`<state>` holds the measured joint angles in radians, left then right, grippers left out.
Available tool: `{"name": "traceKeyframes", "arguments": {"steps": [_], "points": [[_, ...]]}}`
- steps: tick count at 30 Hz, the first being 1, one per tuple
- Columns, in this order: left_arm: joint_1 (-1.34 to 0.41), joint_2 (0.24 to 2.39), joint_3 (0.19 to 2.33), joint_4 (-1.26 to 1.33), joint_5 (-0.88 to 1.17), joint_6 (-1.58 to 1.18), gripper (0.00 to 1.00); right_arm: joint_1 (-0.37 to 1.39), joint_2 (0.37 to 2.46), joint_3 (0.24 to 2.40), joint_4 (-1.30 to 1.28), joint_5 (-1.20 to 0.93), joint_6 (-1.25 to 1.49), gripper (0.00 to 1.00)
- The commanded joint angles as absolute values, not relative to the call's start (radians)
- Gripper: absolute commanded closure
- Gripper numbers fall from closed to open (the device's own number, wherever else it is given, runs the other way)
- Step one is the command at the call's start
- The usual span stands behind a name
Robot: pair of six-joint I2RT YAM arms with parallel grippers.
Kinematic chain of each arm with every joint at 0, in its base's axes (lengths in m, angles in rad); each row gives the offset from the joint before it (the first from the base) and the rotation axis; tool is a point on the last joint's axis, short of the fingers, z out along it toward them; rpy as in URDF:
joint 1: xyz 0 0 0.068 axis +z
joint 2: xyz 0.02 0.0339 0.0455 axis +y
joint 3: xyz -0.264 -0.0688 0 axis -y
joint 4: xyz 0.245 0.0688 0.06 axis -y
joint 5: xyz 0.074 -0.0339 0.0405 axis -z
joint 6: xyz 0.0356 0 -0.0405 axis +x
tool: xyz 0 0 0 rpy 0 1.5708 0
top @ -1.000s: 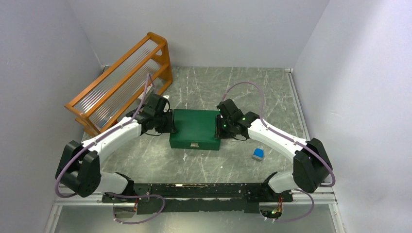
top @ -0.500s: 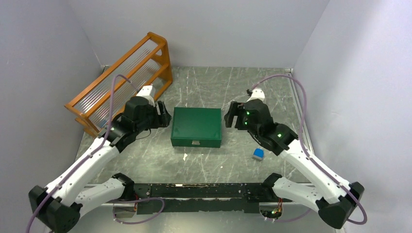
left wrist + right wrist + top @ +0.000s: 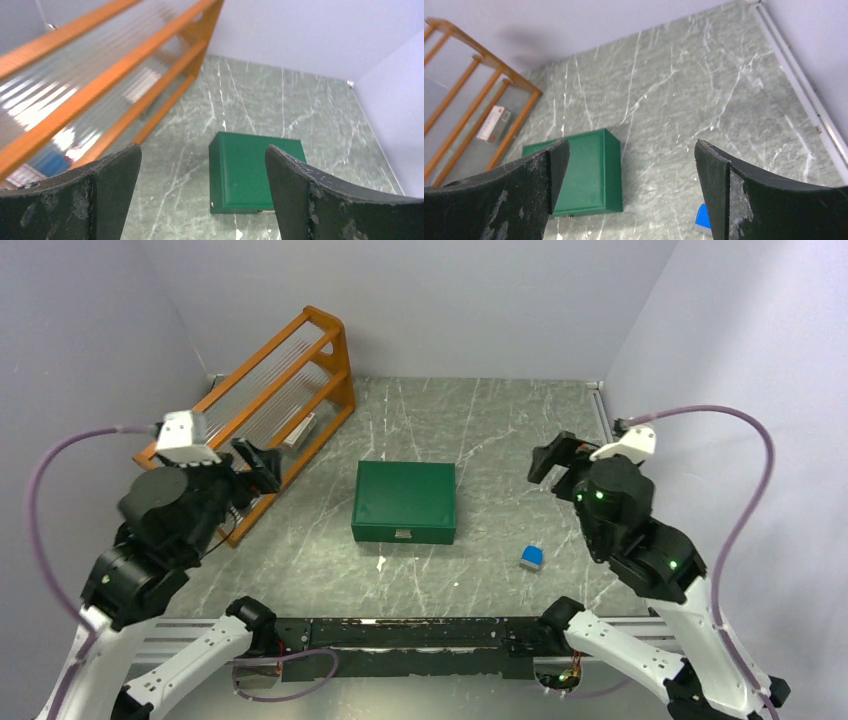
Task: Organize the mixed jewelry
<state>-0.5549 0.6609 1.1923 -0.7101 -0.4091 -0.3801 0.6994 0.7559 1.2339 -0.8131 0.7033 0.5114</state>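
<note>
Both the left jaws and the right jaws gape wide and empty, hanging well apart on either side of the closed green box in the middle of the surface, a small blue block to its near right, and where the mixed jewelry lies cannot be told.

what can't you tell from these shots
- Inside of the green box: lid shut, all views.
- Jewelry: none visible; pale speck in top view is too small to identify.
- Blue block: right wrist view, partly behind the right finger.
- Rack: blurred in left wrist view.
</note>
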Motion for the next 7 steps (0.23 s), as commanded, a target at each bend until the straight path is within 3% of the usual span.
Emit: {"name": "traceKeyframes", "arguments": {"steps": [1, 7], "points": [[-0.56, 0.632, 1.256, -0.815, -0.526, -0.332, 0.02, 0.699, 0.714, 1.278, -0.833, 0.787, 0.459, 0.0], [-0.56, 0.622, 1.259, -0.826, -0.52, -0.337, 0.02, 0.699, 0.729, 1.283, -0.835, 0.791, 0.459, 0.0]]}}
